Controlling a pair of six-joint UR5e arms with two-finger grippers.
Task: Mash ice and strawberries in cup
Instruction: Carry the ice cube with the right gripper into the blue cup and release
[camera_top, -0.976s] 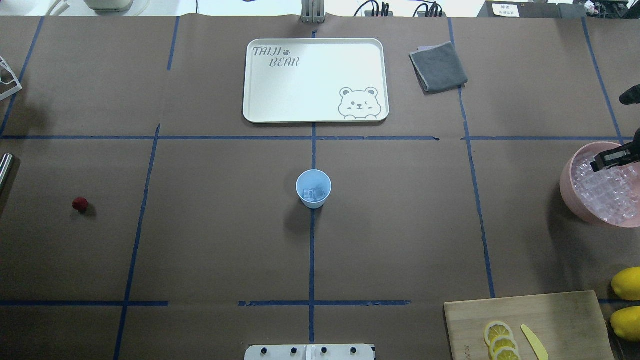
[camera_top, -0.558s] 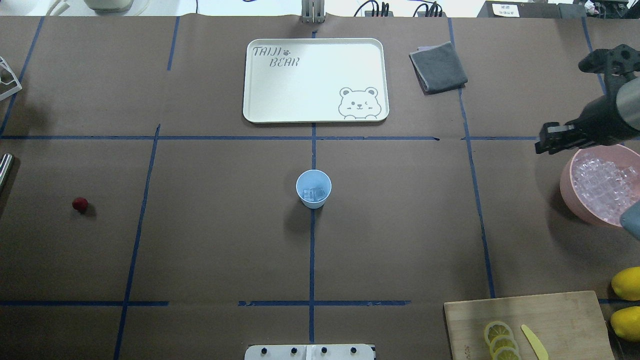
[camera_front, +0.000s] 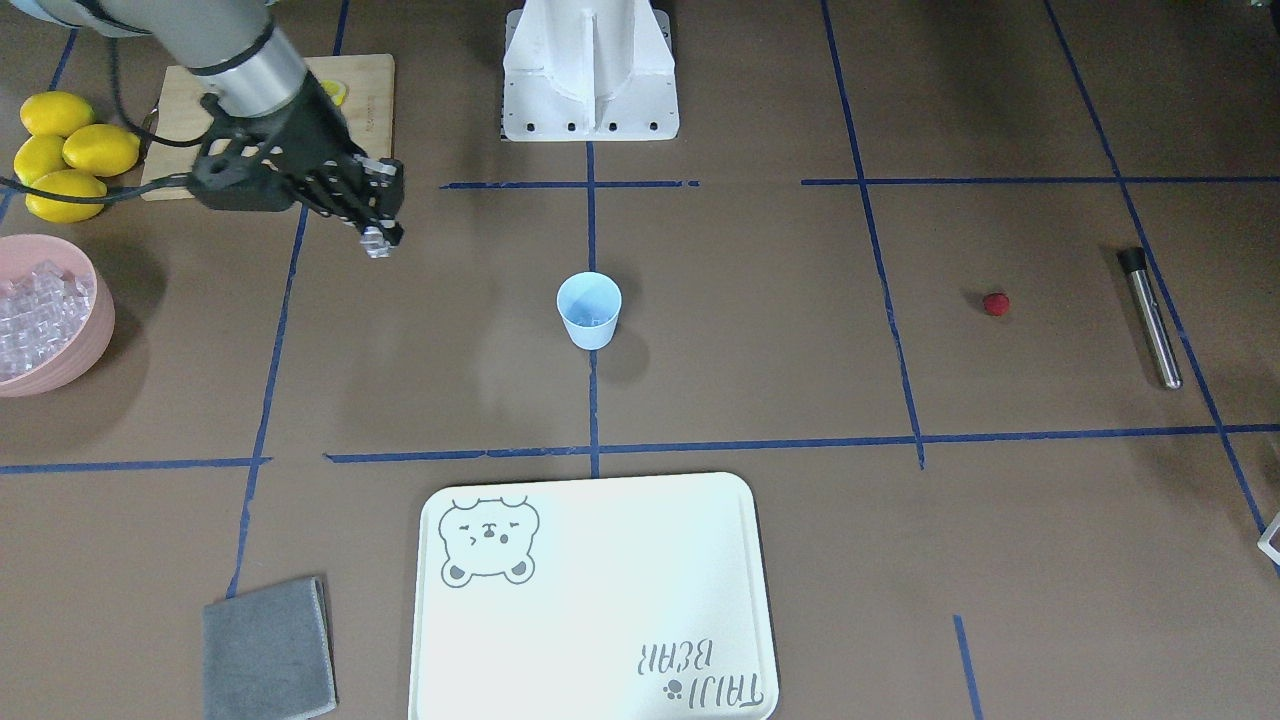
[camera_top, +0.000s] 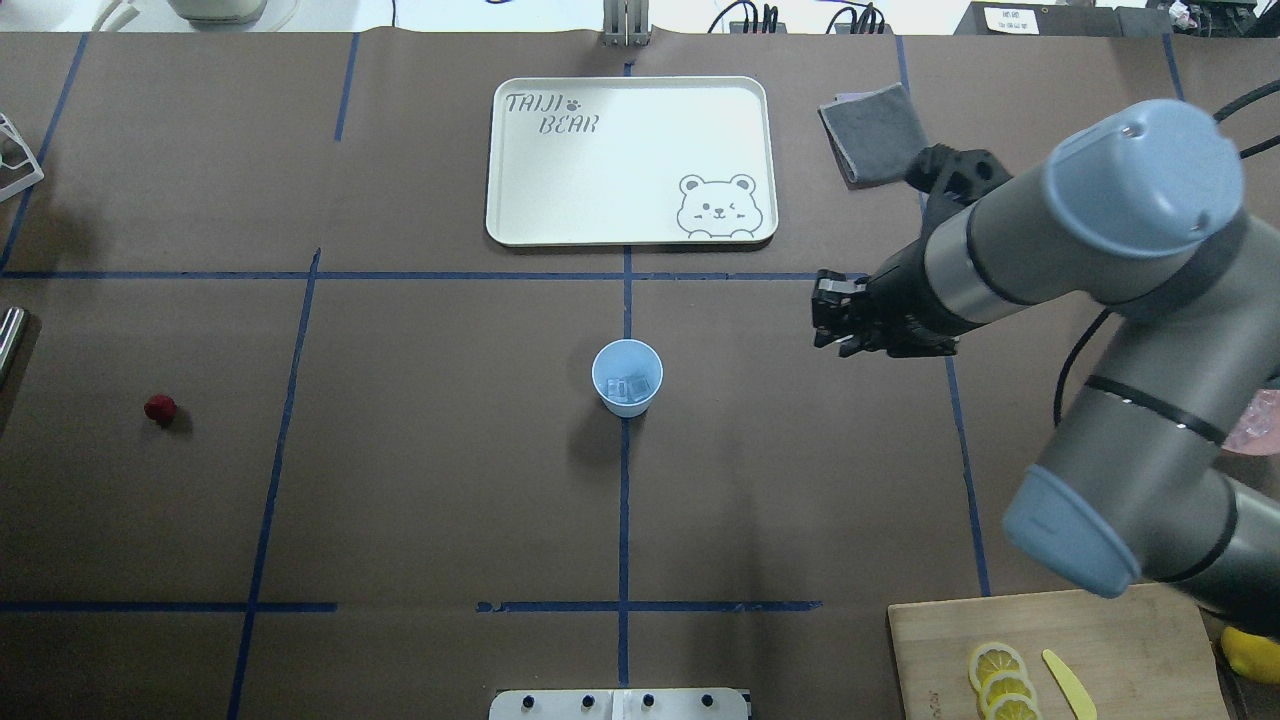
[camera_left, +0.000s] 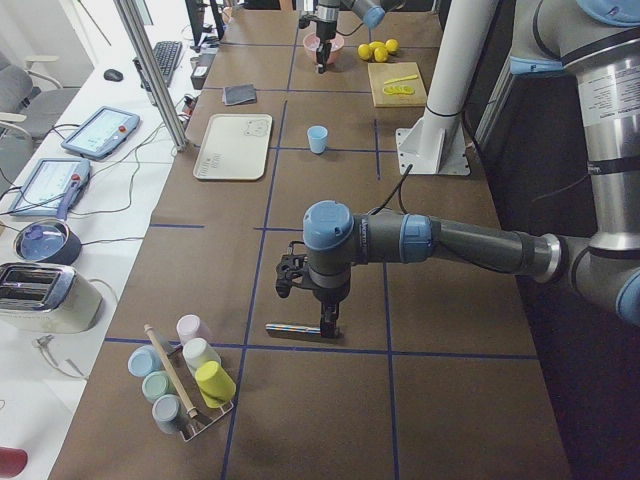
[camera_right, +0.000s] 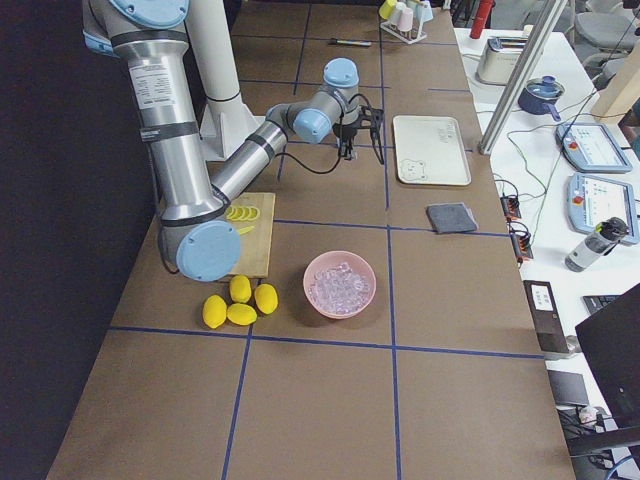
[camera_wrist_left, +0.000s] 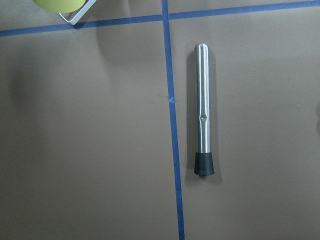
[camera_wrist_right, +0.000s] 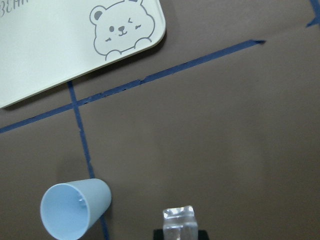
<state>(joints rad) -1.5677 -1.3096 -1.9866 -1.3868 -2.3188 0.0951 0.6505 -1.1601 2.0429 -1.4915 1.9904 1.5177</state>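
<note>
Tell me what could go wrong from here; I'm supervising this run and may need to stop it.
1. The clear ice cube sits at the very tips of the right gripper. Being slick, it might slip out short of the small light-blue plastic cup.
2. That cup looks light and narrow and holds ice cubes already, so an off-centre drop could bounce out or tip it.

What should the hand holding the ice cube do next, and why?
Probably the right gripper should glide across until it is over the cup. It grips an ice cube in the air, off to the cup's side, and the cup stands upright, mouth open.
</note>
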